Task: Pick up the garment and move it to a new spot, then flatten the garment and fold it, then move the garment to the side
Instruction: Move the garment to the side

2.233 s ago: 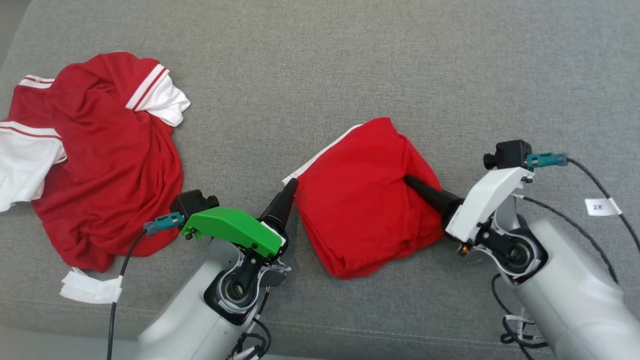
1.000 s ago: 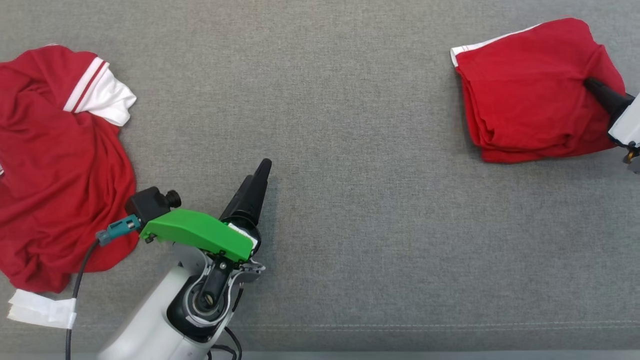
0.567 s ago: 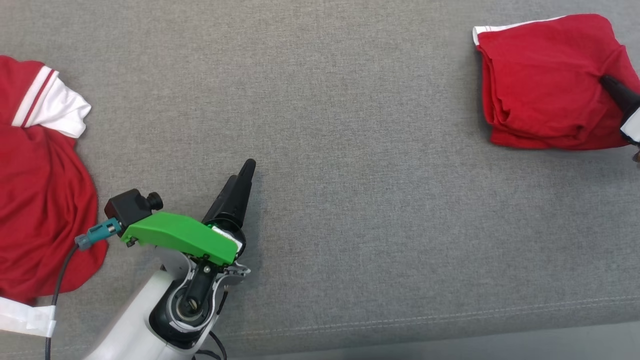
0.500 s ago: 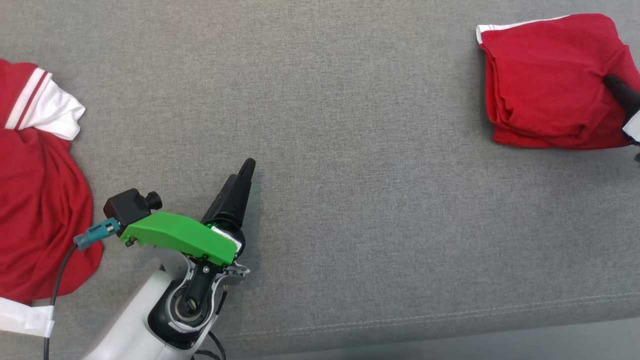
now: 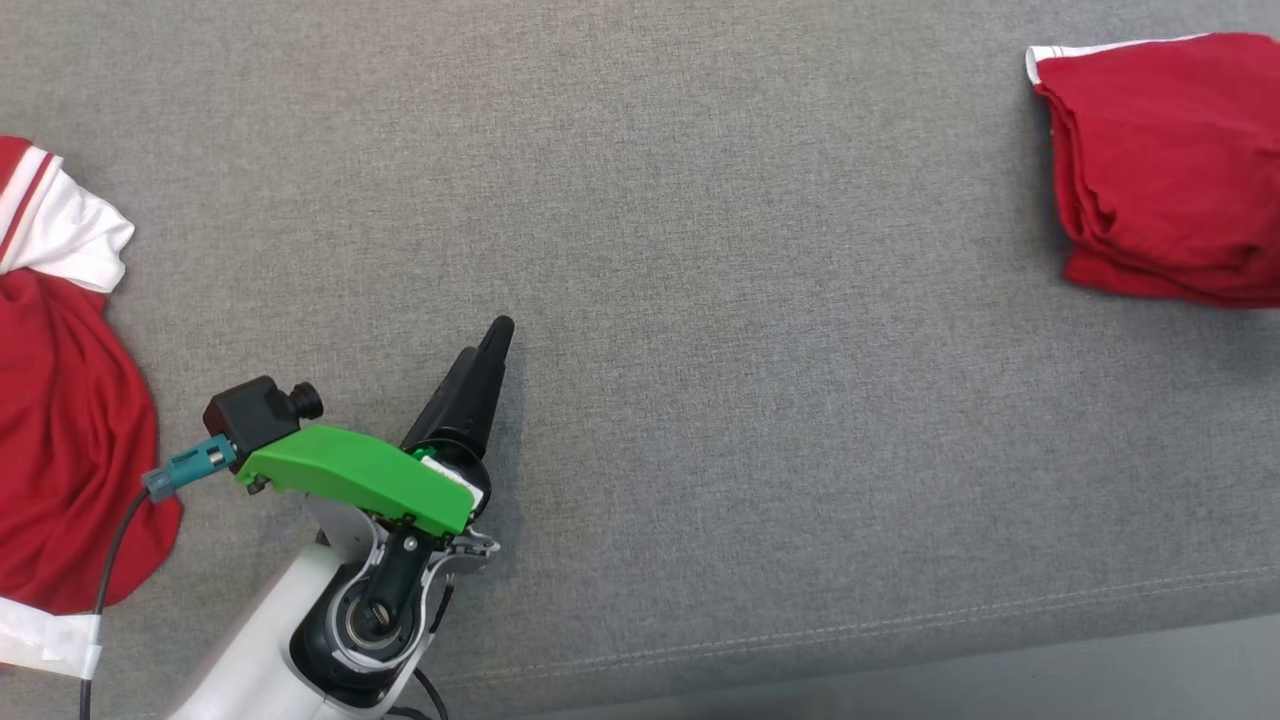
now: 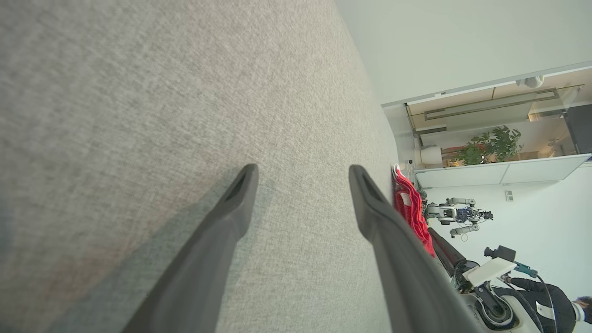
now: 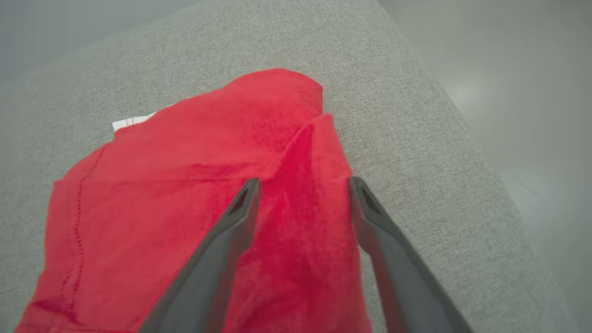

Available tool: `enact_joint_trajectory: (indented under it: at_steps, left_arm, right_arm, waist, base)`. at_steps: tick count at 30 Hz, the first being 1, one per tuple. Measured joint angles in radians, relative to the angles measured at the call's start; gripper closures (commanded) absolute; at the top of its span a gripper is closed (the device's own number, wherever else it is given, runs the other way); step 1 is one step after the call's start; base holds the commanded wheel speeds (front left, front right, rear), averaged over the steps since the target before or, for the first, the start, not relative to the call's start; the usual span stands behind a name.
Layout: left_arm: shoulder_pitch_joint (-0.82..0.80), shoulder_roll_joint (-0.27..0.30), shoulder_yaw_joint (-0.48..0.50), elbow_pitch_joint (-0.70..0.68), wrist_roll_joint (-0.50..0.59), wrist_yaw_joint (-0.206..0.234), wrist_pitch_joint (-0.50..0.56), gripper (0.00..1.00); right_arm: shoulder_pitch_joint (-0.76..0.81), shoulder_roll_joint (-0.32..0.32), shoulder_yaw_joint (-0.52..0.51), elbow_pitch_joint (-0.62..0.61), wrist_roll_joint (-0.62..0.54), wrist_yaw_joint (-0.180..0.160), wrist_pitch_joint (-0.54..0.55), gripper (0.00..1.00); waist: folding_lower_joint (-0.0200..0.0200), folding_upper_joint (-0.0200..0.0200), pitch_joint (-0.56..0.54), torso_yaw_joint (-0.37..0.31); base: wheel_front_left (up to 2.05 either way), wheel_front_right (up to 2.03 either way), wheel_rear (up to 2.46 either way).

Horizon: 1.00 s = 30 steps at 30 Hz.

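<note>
The garment (image 5: 1160, 170) lies folded at the far right of the grey surface (image 5: 700, 300), its layered edges facing the middle and a white trim at one corner; the right wrist view shows it close to the surface's edge, with floor beyond. The right gripper (image 7: 303, 185) hovers low over it with jaws wide and nothing held; a raised ridge of cloth sits between the two fingers.

The main risk is probably a snag: if the gripper pulls away low or sideways, a finger may catch that ridge, lift the top layer and spoil the fold; a drag toward the edge could tip the garment off the surface. Cloth is light and clings, so a straight lift seems the safer way out.

The left gripper (image 6: 303, 171) rests wide and empty above bare surface, well apart from the garment; a crumpled red-and-white heap (image 5: 70, 450) lies at the far left, and a careless sweep there could drag it along.
</note>
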Motion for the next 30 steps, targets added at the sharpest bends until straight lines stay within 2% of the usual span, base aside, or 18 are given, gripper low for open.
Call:
enact_joint_trajectory:
  at_steps: [7,9,13,18,22,26,28,30]
  left_arm:
    - [0.004,0.002,0.005,-0.013,0.0,0.001,0.0,0.0]
    - [0.006,0.002,0.007,-0.016,0.0,0.001,0.0,0.0]
    - [0.011,-0.001,0.01,-0.018,-0.001,0.001,-0.001,0.0]
    - [0.021,-0.004,0.016,-0.018,0.004,0.001,-0.012,0.0]
    - [0.019,0.036,0.027,0.002,0.118,0.001,-0.045,0.0]
    - [0.019,0.064,0.035,0.031,0.194,0.001,-0.054,0.0]
    - [0.019,0.064,0.051,0.04,0.202,0.002,-0.058,0.0]
    - [0.019,0.06,0.068,0.047,0.204,0.002,-0.063,0.0]
  right_arm:
    - [0.0,0.0,0.018,0.022,-0.031,-0.012,-0.019,0.0]
    - [0.0,-0.005,0.023,0.03,-0.037,-0.027,-0.019,0.0]
    - [0.009,-0.016,0.027,0.047,-0.051,-0.036,-0.046,0.0]
    - [0.022,-0.018,0.003,0.019,-0.054,-0.034,-0.146,0.0]
    - [0.025,-0.026,-0.053,-0.036,-0.054,-0.05,-0.264,0.0]
    - [0.053,-0.027,-0.059,-0.102,-0.074,-0.054,-0.339,0.0]
    - [0.074,-0.021,-0.056,-0.136,-0.086,-0.056,-0.372,0.0]
    - [0.093,-0.007,-0.043,-0.172,-0.108,-0.075,-0.402,0.0]
  waist:
    - [0.0,0.0,-0.001,0.0]
    - [0.0,0.0,-0.002,0.0]
    - [0.0,0.0,-0.01,0.001]
    - [0.0,0.0,-0.03,0.006]
    - [0.0,0.0,-0.061,0.021]
    - [0.0,0.0,-0.089,0.04]
    - [0.0,0.0,-0.102,0.052]
    - [0.0,0.0,-0.115,0.064]
  base:
    - [0.0,0.0,0.0]
    - [0.0,0.0,0.0]
    - [0.0,0.0,0.0]
    - [0.0,0.0,0.0]
    - [0.0,0.0,0.0]
    - [0.0,0.0,0.0]
    - [0.0,0.0,0.0]
    - [0.0,0.0,0.0]
